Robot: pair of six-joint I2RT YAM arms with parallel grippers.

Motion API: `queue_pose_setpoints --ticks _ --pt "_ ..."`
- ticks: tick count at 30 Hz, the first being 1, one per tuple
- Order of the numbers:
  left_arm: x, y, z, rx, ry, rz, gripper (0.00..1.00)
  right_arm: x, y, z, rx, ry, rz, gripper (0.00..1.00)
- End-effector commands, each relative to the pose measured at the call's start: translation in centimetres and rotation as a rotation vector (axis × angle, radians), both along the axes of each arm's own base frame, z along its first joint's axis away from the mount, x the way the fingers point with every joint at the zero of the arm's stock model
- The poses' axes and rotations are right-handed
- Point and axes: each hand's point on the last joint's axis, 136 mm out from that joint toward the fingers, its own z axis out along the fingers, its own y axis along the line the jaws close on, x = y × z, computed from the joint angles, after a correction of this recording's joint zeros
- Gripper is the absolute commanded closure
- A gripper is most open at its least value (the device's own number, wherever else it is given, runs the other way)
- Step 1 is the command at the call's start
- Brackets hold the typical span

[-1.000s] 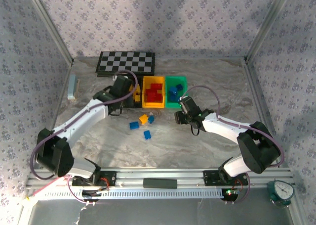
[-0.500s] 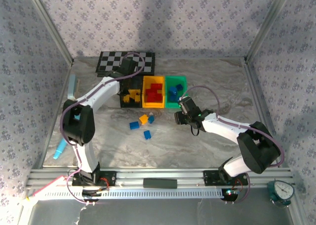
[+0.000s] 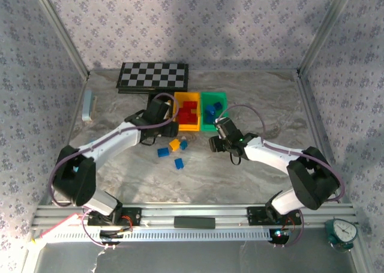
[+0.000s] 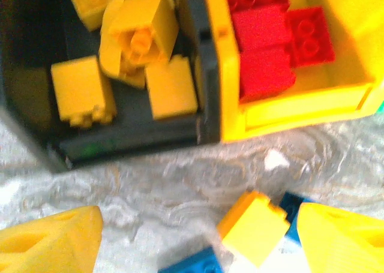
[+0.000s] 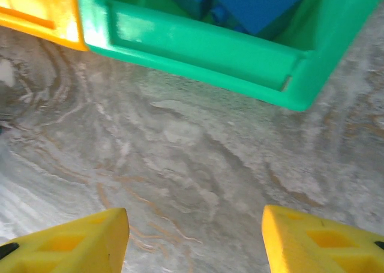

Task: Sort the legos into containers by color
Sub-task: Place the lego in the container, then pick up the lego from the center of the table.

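**Left arm back from the black bin, over the loose bricks**

Half a second ago the left gripper (image 4: 198, 243) reached over the black bin (image 4: 120, 146). It has since pulled back, spread wide and empty, with a loose yellow brick (image 4: 252, 228) between its fingers, probably the next pick. The right gripper (image 5: 192, 237), also wide and empty, has barely moved, with the green bin (image 5: 198, 51) just ahead. The left wrist view shows sorted yellow bricks in the black bin. The overhead view adds blue bricks (image 3: 179, 163) nearer than the hand.
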Motion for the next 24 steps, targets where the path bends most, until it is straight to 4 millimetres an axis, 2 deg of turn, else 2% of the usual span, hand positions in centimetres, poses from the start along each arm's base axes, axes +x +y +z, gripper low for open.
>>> queue_pose_setpoints --ticks 1,5,6,9,17,24 --pt "-1.4 1.1 -0.4 -0.055 -0.011 0.047 0.17 0.0 3.5 0.4 0.069 0.028 0.083 0.38" --pt "-3.3 2.6 -2.5 -0.034 0.021 0.062 0.17 -0.6 7.8 0.4 0.113 0.045 0.197 0.38" --pt "-3.6 2.9 -2.9 -0.026 0.031 0.068 0.12 -0.6 8.9 0.2 0.123 0.055 0.220 0.38" --pt "-4.1 3.6 -4.0 -0.015 0.055 0.086 0.12 -0.5 11.2 -0.4 0.114 0.084 0.253 0.37" --pt "-5.2 3.5 -5.0 -0.053 0.075 0.085 0.12 1.7 14.0 -0.9 0.070 0.100 0.258 0.37" --pt "-5.9 4.3 -5.7 -0.046 0.078 0.096 0.12 1.2 15.3 -2.4 0.076 0.155 0.286 0.38"
